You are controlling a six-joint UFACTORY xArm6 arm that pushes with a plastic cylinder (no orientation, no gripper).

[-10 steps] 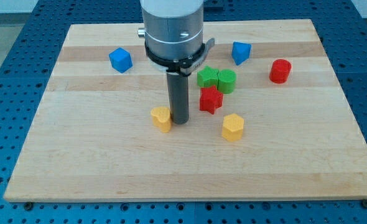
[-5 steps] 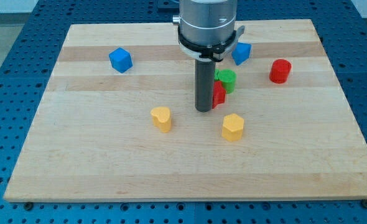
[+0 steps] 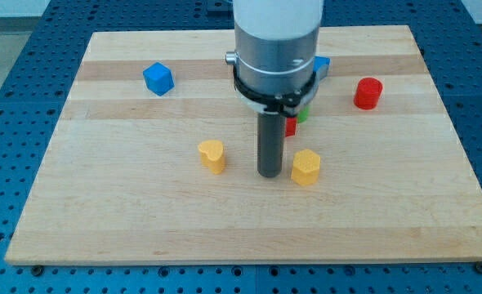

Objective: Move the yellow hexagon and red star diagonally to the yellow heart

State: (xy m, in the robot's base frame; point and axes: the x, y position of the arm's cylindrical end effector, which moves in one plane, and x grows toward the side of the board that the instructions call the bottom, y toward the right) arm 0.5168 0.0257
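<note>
The yellow hexagon [image 3: 305,167] sits on the wooden board a little right of the middle. My tip [image 3: 269,174] rests just to its left, close to it; touching cannot be told. The yellow heart [image 3: 212,155] lies further left of my tip, apart from it. The red star [image 3: 290,125] is mostly hidden behind my rod, only a sliver showing at the rod's right. The rod is upright under the grey arm body.
A blue cube [image 3: 158,78] lies at the upper left. A red cylinder [image 3: 368,92] sits at the upper right. A blue block [image 3: 322,64] and a green block [image 3: 303,114] peek out from behind the arm. The board's [image 3: 102,204] edges frame the area.
My tip has moved from beside the yellow heart to the right, then toward the view's bottom, ending just left of the yellow hexagon. The arm now hides the green blocks and most of the red star.
</note>
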